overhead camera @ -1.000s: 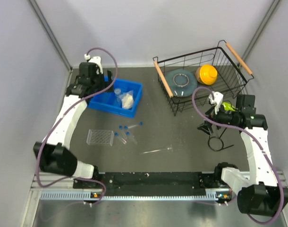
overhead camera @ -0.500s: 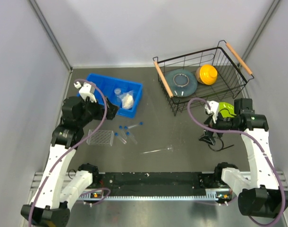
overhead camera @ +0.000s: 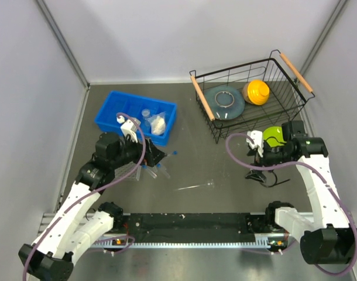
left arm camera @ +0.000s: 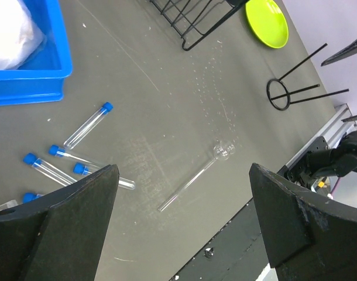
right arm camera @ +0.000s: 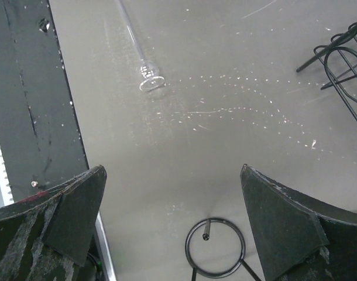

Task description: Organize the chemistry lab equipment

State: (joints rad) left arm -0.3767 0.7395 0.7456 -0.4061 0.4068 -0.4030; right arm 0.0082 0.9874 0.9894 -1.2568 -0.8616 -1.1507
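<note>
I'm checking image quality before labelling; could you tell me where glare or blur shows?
Top external: even, soft light, no harsh shadows. Left wrist: test tubes sharp, near fingers dark. Right wrist: scratches glint on the table near the glass rod.

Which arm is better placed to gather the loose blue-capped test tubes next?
Left gripper: open jaws hover by the test tubes; right gripper hangs over the ring stand, farther off.
</note>
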